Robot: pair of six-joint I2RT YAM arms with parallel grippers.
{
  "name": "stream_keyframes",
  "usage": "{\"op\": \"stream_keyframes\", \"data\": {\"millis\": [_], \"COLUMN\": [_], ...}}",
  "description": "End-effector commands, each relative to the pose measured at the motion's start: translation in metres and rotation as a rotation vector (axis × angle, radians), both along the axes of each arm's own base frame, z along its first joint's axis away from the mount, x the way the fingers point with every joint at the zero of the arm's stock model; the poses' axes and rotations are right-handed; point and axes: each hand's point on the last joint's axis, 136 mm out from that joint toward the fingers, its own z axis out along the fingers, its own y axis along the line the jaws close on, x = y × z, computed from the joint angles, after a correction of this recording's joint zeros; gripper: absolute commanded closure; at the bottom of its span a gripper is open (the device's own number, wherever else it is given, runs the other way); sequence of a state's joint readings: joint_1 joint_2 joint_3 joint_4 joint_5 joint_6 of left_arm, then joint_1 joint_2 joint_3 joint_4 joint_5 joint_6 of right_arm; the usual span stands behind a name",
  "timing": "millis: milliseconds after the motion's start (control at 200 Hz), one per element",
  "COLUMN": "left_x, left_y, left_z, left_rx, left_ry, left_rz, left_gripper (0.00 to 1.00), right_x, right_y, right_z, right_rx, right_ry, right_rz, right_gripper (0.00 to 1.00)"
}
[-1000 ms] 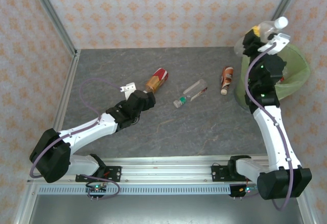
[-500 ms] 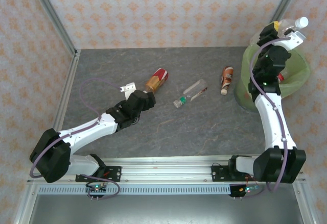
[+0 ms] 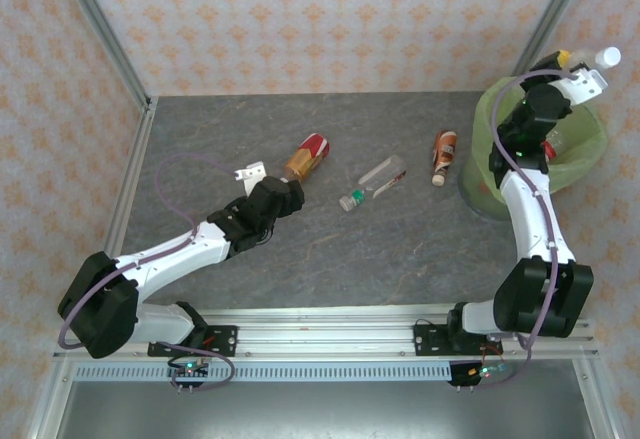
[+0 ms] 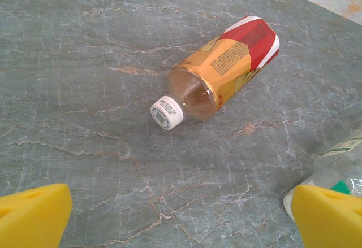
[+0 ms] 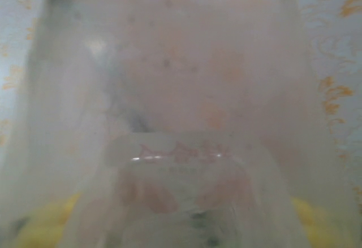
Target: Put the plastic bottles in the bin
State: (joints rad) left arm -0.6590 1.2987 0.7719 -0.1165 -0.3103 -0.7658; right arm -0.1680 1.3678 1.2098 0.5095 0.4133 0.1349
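Clear bottle (image 3: 603,57) clamped in your right gripper (image 3: 581,71) hangs over the bin (image 3: 592,154) at the table's (image 3: 330,259) far right corner, and your left gripper (image 4: 181,217) stands wide apart before the orange bottle (image 4: 226,67).

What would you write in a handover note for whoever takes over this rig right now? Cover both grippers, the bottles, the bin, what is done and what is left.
Left gripper: open, hovering just short of the orange-label bottle, which lies on the table.
Right gripper: shut on a clear bottle, raised by the far rim of the bin.
Done: that bottle is lifted, not yet dropped.
Left: release it, then bin the orange-label bottle, the green-cap bottle and the brown-label bottle.
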Motion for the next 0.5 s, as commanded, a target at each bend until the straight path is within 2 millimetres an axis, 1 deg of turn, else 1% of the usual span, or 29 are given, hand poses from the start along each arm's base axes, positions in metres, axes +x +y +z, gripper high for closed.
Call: {"op": "stream_keyframes", "data": {"millis": [0, 170, 315, 495], "left_x": [0.0, 0.002, 0.003, 0.001], "left_y": [0.007, 0.003, 0.001, 0.005], "left_z": [0.005, 0.003, 0.001, -0.001], "left_rx": [0.014, 0.007, 0.001, 0.007], "left_ry": [-0.009, -0.006, -0.001, -0.003], "left_rz": [0.024, 0.019, 0.015, 0.025], "left_gripper": [0.0, 0.0, 0.0, 0.0], "right_x": [-0.001, 0.003, 0.012, 0.021], "right_y": [-0.009, -0.008, -0.007, -0.008], "right_z": [-0.014, -0.027, -0.046, -0.064], "right_rx": [0.033, 0.05, 0.065, 0.104], "right_ry": [0.023, 0.059, 0.101, 0.114], "right_rz": [-0.022, 0.002, 0.024, 0.032], "right_gripper": [0.47, 0.46, 0.45, 0.44]}}
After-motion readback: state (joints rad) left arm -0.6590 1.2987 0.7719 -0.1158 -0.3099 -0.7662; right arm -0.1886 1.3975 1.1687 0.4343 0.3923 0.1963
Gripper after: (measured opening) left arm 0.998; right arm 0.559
